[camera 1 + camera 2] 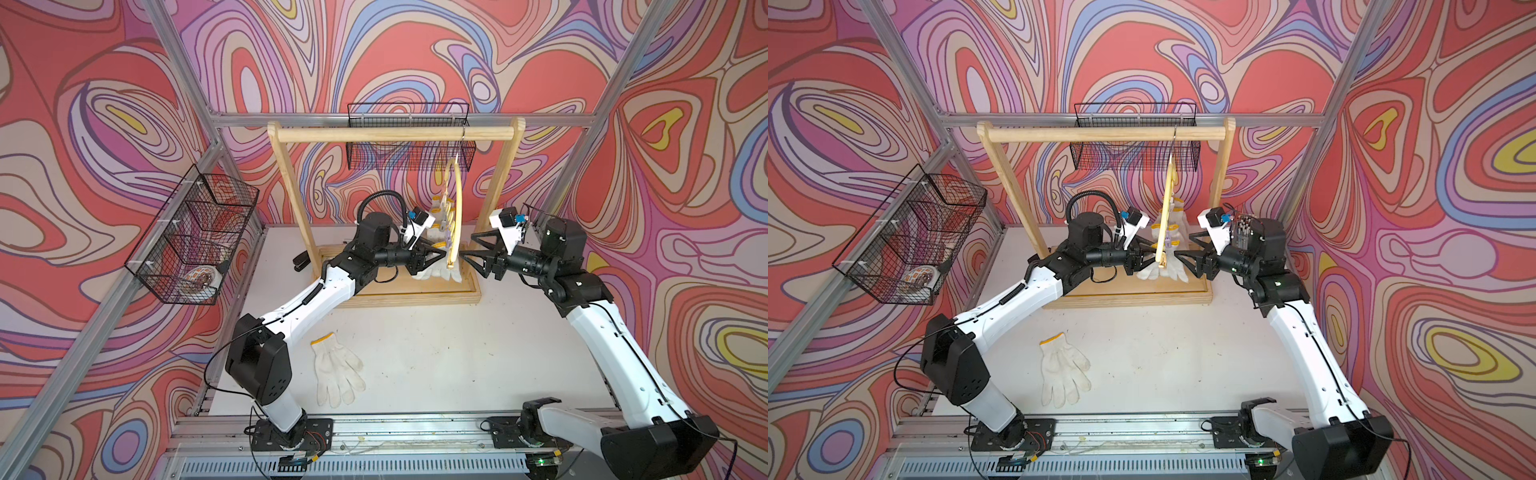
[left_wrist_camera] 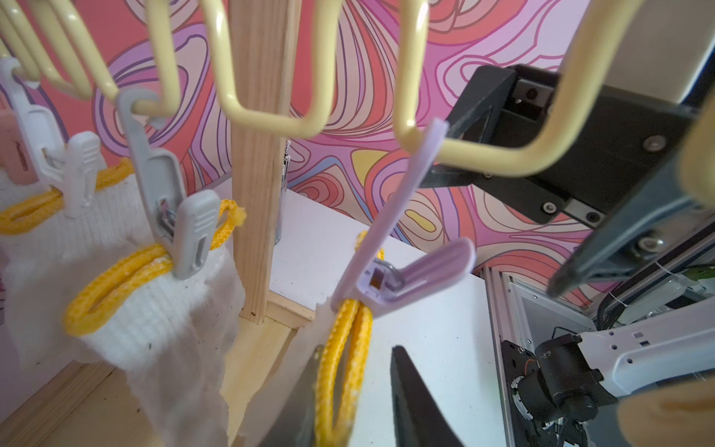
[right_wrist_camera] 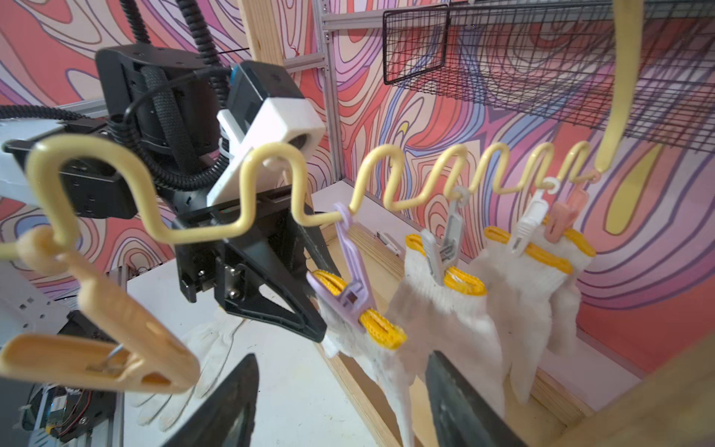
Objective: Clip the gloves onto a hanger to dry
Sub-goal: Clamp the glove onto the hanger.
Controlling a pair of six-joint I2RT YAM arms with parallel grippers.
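A white tabletop (image 1: 436, 353) sits inside boldly swirled walls; at its back a wooden rail (image 1: 374, 135) carries the hanger (image 3: 615, 96), turned edge-on between the two arms. The left gripper (image 2: 356, 350) has its jaws parted, loosely straddling the yellow cuff of a hanging glove (image 3: 381, 333) rather than pinching it; the right gripper (image 3: 342, 356) is spread wide and holds nothing, just beside the same glove. A purple clip (image 2: 390, 286) bites that cuff; beyond it more gloves hang from grey, white and pink clips; at the bar's other end a tan clip (image 3: 100, 360) dangles empty. A loose glove (image 1: 336, 370) lies flat on the table near the left arm. This clipping looks finished; the next move likely calls for backing both grippers clear of the bar, fetching the loose glove, and pinching the tan clip open for its cuff.
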